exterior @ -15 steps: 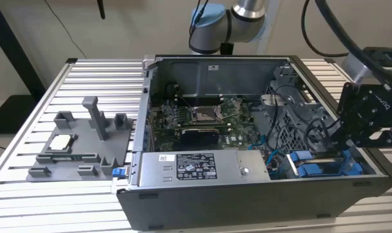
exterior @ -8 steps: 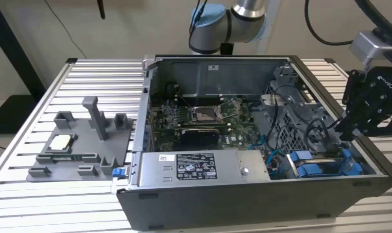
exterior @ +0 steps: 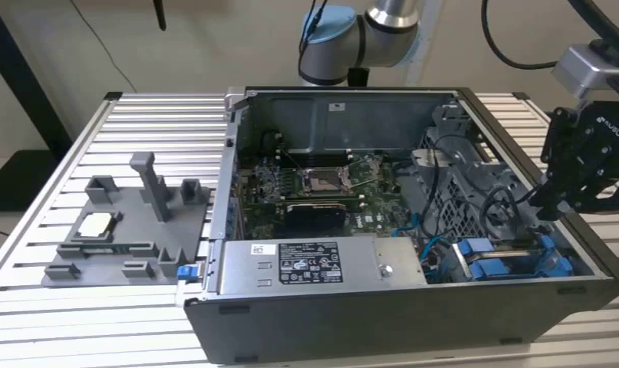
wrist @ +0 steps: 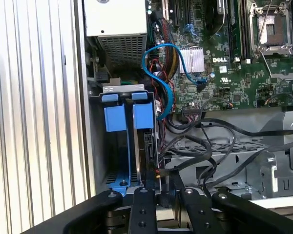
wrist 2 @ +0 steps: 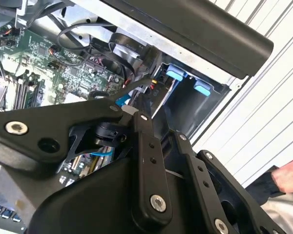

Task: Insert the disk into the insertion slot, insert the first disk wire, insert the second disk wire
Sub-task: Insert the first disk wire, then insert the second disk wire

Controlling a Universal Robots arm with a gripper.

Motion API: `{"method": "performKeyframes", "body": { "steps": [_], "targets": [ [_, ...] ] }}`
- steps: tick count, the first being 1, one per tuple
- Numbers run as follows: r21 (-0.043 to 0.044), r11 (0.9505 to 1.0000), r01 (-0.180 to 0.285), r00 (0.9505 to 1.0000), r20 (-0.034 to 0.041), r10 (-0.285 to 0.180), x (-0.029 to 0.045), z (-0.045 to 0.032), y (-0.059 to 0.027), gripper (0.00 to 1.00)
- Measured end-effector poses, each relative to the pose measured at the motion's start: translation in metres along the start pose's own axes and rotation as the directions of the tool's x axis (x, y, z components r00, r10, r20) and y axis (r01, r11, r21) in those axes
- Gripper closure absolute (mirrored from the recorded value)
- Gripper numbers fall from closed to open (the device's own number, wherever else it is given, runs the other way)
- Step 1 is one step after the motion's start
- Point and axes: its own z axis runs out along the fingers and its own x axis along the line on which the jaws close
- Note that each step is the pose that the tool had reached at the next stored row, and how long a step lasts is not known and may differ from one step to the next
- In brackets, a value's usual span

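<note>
The disk's blue carrier [wrist: 143, 115] stands upright in the insertion slot [wrist: 118, 161], the drive bay in the corner of the open computer case; beside it sits a second blue carrier [wrist: 115, 118]. In the exterior view the carriers [exterior: 496, 263] show at the case's front right. My gripper [wrist: 155, 178] hangs over the disk's rear edge, its fingers closed around a small black wire connector [wrist 2: 155, 84] with red and yellow leads. From the exterior view the gripper [exterior: 544, 207] reaches over the case's right wall. A blue data cable [wrist: 167, 78] loops from the motherboard towards the bay.
The grey power supply box [exterior: 320, 264] with a white sticker lies along the case's front. Black cables [wrist: 219, 146] cross the metal cage near the bay. A grey fixture [exterior: 125, 230] with parts sits on the slatted table at the exterior view's left. A person's hand [wrist 2: 289, 178] shows outside the case.
</note>
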Motion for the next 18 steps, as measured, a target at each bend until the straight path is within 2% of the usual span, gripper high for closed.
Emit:
{"method": "performKeyframes", "body": {
  "steps": [11, 14, 18],
  "targets": [
    [-0.0003, 1.0, 0.003, 1.0, 0.0015, -0.003, -0.008, -0.0004, -0.0132, 0.73],
    [-0.0007, 1.0, 0.004, 1.0, 0.0062, -0.004, -0.0091, -0.0008, -0.0197, 0.73],
    [-0.0019, 1.0, 0.005, 0.9998, 0.019, -0.005, -0.0101, -0.003, -0.0269, 0.73]
  ]
}}
